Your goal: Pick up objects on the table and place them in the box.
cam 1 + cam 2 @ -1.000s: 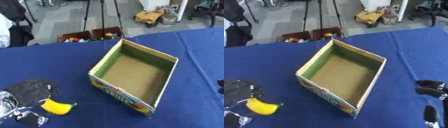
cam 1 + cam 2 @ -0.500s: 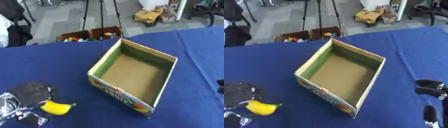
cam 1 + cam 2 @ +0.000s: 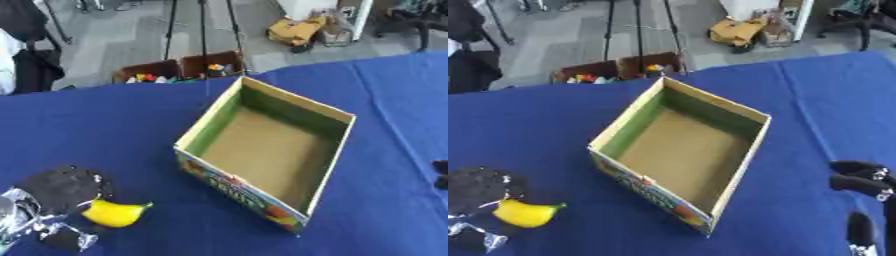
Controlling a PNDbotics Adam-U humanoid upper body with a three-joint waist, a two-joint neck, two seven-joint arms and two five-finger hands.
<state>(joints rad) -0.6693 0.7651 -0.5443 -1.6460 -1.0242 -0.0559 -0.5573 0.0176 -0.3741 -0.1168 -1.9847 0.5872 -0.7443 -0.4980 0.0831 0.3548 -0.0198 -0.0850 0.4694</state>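
Observation:
An open cardboard box (image 3: pixel 262 150) with green inner walls and a fruit print on its outside stands askew in the middle of the blue table (image 3: pixel 96 125); nothing lies in it. At the lower left my left hand (image 3: pixel 59 186), black with silver fingers, is open beside a yellow banana (image 3: pixel 114 213), in front and to the left of the box's left corner. The banana's stem end points toward the box. My right hand (image 3: pixel 861 181) shows at the right edge, away from the box, with relaxed fingers and nothing in it.
Beyond the table's far edge, two brown crates of coloured items (image 3: pixel 179 70) sit on the floor under tripod legs. A yellow bag (image 3: pixel 297 30) lies farther back. Blue cloth surrounds the box on all sides.
The left hand has sunk slightly, still open beside the banana. The box and the right hand have stayed put.

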